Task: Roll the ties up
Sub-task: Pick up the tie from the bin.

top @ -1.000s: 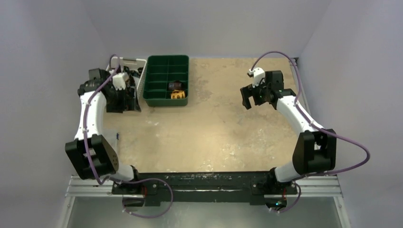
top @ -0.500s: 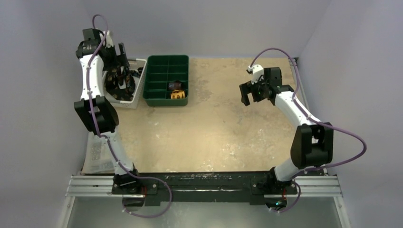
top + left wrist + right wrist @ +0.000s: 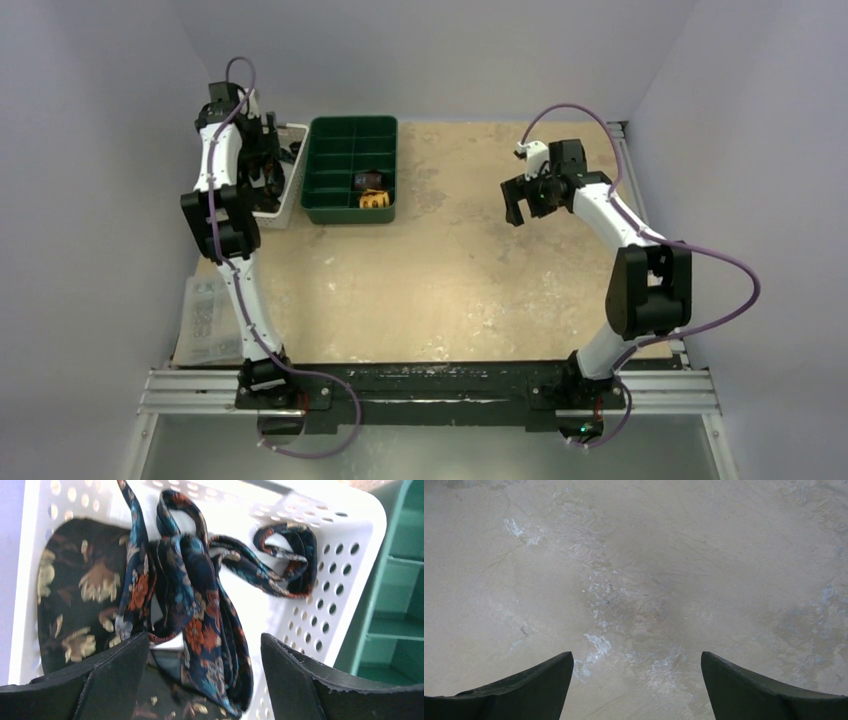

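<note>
Here the left gripper hangs over the white basket, its two fingers spread apart and closed on nothing. Inside the basket, right under that gap, lies the navy tie with its orange and blue print. It is loose and tangled, and one looped end curls toward the basket's far corner. Beneath it and to one side, a black tie with gold flowers lies flat on the basket floor. From above, the left arm's wrist hides most of the basket's contents.

Just beside the basket stands the green tray with its small compartments. One of them holds a dark rolled tie and the one next to it a yellow roll.

Well away from the basket, past the tray, the right gripper hovers above the bare tan table. Its fingers are spread wide and hold nothing.
</note>
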### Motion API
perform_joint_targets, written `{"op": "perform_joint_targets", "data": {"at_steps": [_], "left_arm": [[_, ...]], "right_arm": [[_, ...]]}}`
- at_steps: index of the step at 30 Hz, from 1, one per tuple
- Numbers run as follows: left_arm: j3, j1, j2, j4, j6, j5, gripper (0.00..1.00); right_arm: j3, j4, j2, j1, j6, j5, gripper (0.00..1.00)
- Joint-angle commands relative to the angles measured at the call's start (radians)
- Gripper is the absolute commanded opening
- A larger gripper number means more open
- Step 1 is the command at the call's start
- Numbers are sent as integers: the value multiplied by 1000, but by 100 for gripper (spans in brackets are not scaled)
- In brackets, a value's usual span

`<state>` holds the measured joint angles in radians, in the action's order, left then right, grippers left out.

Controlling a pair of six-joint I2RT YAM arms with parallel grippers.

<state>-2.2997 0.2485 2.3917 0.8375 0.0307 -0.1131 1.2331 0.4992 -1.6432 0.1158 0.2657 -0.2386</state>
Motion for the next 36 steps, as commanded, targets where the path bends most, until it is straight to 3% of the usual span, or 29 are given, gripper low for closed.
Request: {"op": "perform_joint_targets", "data": {"at_steps": [1,7,13,17,20,22,25,29,33,36], "left_arm": [[-137,1,76,-57,-83,6,80],[-135,-10,99,16,-148,11,70],[17,-18,73,-11,-243,33,70],[-37,-27,120,33,-278,27,73],[-55,-31,134,51,-313,36,59],[-46,-38,138,69,-351,56,44],[-2,-34,110,68,-380,47,3],[50,-19,-8,-30,-324,-19,0],[-126,-19,-64,32,-284,-77,0],[-120,-19,-173,22,-273,-105,0]], "right_arm": [[72,46,-13,-2,6,-31,99],[100,44,-46,-2,2,-21,99],[125,49,-73,-2,-4,-23,99],[135,58,-79,-2,1,-15,99],[137,58,-82,-2,1,-17,99],[143,58,-84,-3,1,-17,99],[148,58,-80,-2,8,-11,99],[147,58,-71,-3,11,-8,99],[144,53,-66,-2,3,-29,99],[148,50,-62,-2,0,-33,99]]}}
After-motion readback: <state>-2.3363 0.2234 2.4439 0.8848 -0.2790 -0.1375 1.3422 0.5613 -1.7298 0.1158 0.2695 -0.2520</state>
